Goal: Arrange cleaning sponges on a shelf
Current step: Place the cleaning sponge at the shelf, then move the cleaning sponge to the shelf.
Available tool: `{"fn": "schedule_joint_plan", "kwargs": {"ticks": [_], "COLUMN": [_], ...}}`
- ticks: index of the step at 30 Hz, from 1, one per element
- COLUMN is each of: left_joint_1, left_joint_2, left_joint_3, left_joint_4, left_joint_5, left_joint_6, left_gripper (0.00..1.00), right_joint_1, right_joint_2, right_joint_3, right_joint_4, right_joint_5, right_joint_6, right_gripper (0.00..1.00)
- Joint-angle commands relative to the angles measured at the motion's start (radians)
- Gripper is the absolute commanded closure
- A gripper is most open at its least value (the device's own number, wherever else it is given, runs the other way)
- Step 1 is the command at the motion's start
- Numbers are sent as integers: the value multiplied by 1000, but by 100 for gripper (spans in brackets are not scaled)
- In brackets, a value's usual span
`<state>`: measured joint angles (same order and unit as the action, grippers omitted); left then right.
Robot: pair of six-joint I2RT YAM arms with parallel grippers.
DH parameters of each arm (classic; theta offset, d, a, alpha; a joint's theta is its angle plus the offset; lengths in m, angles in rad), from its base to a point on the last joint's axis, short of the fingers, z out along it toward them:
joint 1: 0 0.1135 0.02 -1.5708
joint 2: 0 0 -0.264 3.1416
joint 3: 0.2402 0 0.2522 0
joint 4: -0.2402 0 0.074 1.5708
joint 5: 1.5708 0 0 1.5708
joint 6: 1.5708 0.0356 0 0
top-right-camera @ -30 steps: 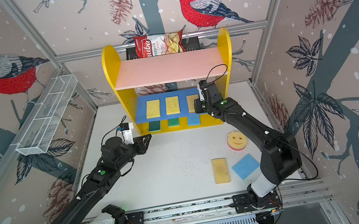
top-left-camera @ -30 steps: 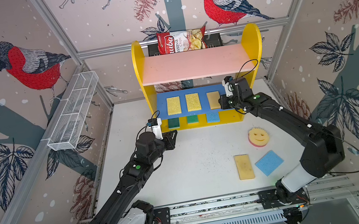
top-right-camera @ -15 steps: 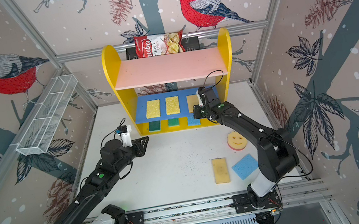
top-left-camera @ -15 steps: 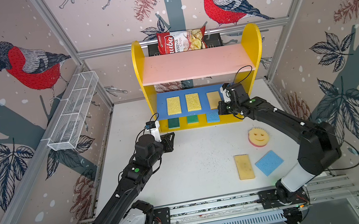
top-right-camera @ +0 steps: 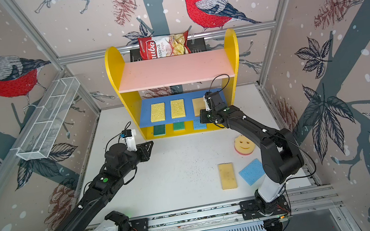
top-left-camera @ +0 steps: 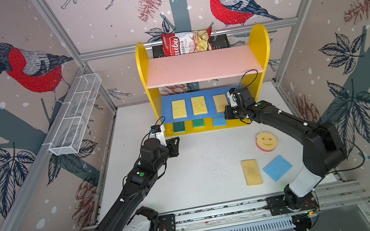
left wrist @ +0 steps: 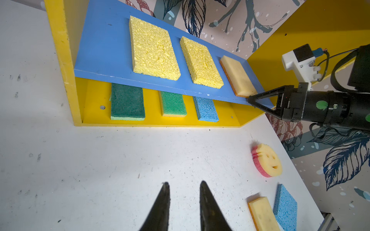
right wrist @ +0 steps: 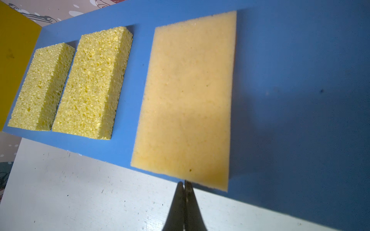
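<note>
- Shelf (top-left-camera: 201,65) stood at the far end of the table (top-left-camera: 200,169), open side facing the arms.
- Shelf's blue middle board (top-left-camera: 166,110) carried three sponges lying flat in a row, apart from each other. First bright yellow sponge (top-left-camera: 179,108) lay nearest the shelf's left panel (top-left-camera: 144,77), second bright yellow sponge (top-left-camera: 199,105) mid-board, shelved tan sponge (top-left-camera: 220,103) toward the right panel (top-left-camera: 261,53).
- Shelf's yellow base (top-left-camera: 189,127) held dark green sponge (top-left-camera: 178,127), green-topped sponge (top-left-camera: 198,123) and shelved light blue sponge (top-left-camera: 219,121), left panel to right panel in that order. Each lay roughly under one above, front ends poking out from beneath the blue board.
- Right gripper (right wrist: 184,183) was at the front edge of the shelf's blue board. Its jaws were pressed fully together, gripping nothing. Tips sat right at the shelved tan sponge's front end; couldn't tell if touching.
- Left gripper (left wrist: 184,183) hung over the table in front of the shelf's left panel, well clear of it. Jaws were a narrow gap apart, nothing between.
- Not on the shelf, on the table in front of its right half, were three more. Smiley sponge (top-left-camera: 266,141), round, yellow face on a pink layer, lay closest to the shelf. Loose tan sponge (top-left-camera: 252,172) and loose light blue sponge (top-left-camera: 277,168) lay farther out, just beside each other, contact unclear.
- Red chips bag (top-left-camera: 186,43) sat behind the shelf's top, in front of a black tray (top-left-camera: 221,41) that was mostly hidden.
- White wire basket (top-left-camera: 76,118) hung on the side wall (top-left-camera: 4,124) left of the shelf.
</note>
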<state>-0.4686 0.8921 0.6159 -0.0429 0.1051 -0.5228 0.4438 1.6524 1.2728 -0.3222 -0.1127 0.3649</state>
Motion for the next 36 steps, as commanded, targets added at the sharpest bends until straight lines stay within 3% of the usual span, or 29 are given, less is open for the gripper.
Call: {"fn": "schedule_joint_plan", "kwargs": {"ticks": [1,28,36], "left_joint_1": [3,3,3], "left_joint_2": [0,7,14], "left_joint_3": [5,12,5], "left_joint_4": [14,16,21], "left_joint_5": [1,6,13], "left_joint_6": [13,13,15], "left_gripper": [73,73,54], "right_joint_1": [1,-18,-16], "right_joint_2": [8,2,-147], "right_joint_3": [18,-14,-108], "right_joint_4": [29,23,-1], "right_joint_5": [-18,-54,-59], "right_joint_6": [-6,12,37], "right_gripper": [99,97,91]}}
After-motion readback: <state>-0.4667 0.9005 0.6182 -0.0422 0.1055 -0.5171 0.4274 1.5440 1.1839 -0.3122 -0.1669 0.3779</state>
